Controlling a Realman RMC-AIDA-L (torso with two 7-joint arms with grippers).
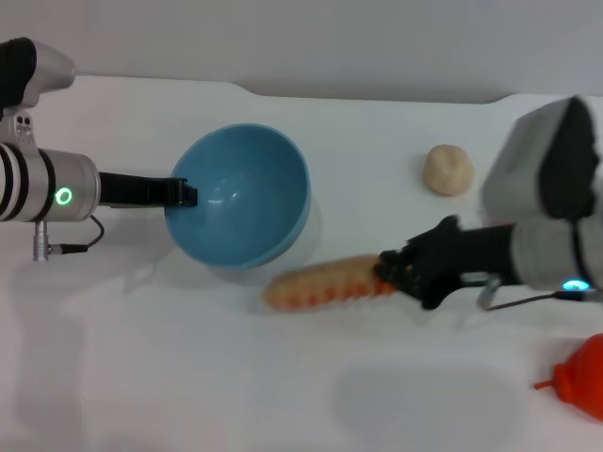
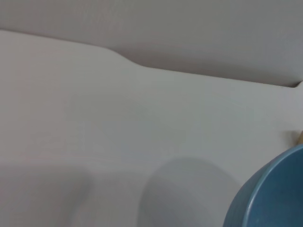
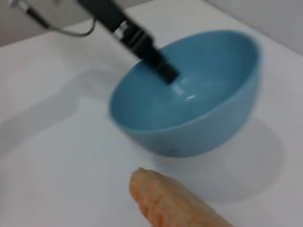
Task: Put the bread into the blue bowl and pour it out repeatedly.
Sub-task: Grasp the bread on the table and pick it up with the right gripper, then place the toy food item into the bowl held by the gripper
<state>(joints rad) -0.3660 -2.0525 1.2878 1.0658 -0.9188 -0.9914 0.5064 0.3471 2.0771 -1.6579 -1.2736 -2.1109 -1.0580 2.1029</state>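
I log the bread [image 1: 325, 282] held just in front of the tilted blue bowl [image 1: 243, 193], right gripper [image 1: 391, 273] clamped on its far end, left gripper [image 1: 188, 195] pinching the bowl's rim; it looks light, rigid, ridged—end grip should hold.

A robot test bench rather than any home, my arms over a bare white table [image 1: 188, 377], plain grey wall [image 1: 330, 38] behind, only toy food on it, a tan ball [image 1: 448, 169], an orange toy [image 1: 579, 377]

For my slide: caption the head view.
Left hand tilts blue bowl; right hand grips bread.
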